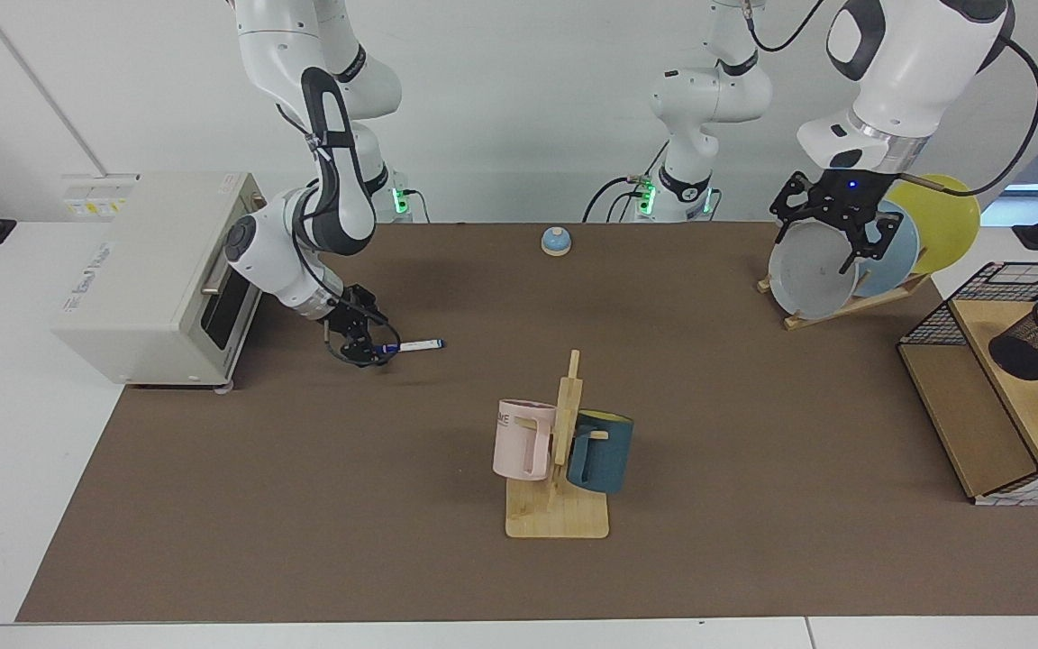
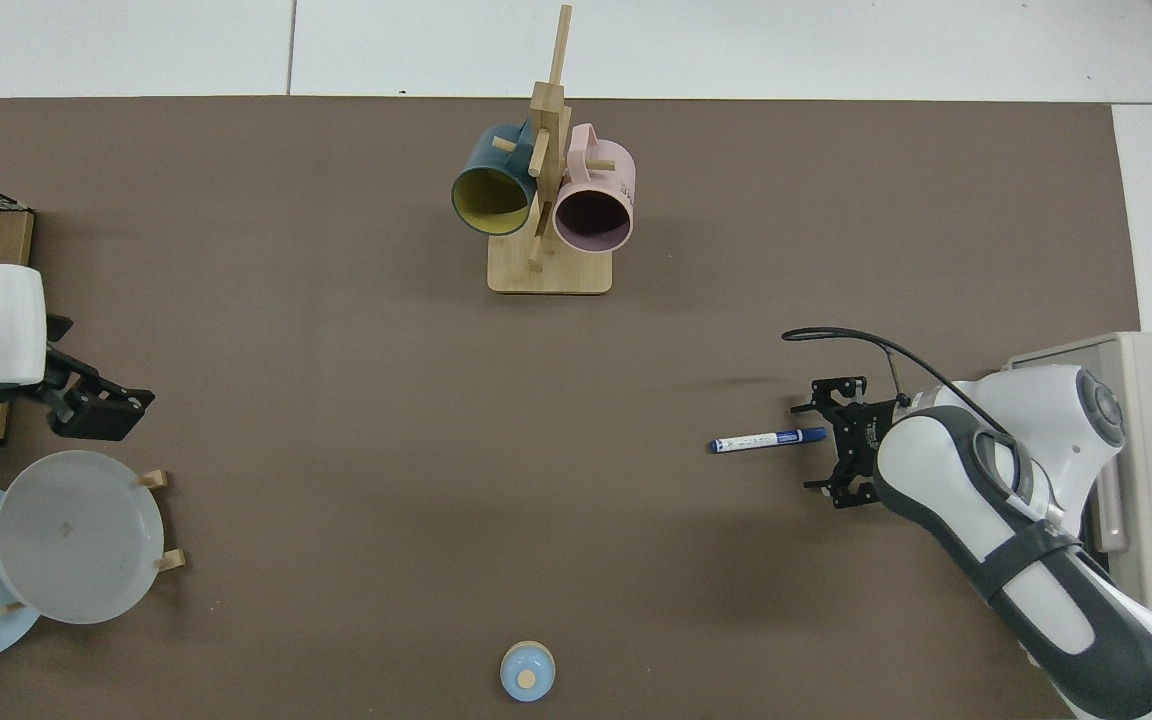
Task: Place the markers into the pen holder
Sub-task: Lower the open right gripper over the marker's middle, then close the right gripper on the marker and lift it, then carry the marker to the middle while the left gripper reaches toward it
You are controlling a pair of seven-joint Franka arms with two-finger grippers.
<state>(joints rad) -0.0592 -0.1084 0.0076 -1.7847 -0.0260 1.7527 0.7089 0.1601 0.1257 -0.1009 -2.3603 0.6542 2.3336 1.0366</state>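
- The right arm folds down from its base, elbow bent beside the toaster oven (image 1: pixel 154 270), wrist tipped low over the tabletop (image 1: pixel 393 505).
- The right pincer (image 1: pixel 362 342) sits at the blue-capped end of the marker (image 1: pixel 411 345); from above its fingers look spread on either side of the cap, not clamped.
- The marker lies flat, its white barrel pointing away from that pincer toward the mug rack (image 1: pixel 559 460).
- The left arm hangs high, its left pincer (image 1: pixel 830 236) spread wide above the plates (image 1: pixel 812 275).
- The pen holder (image 1: pixel 1037 338) lies tilted on the wire basket's (image 1: pixel 933 315) shelf, well beyond the left pincer.
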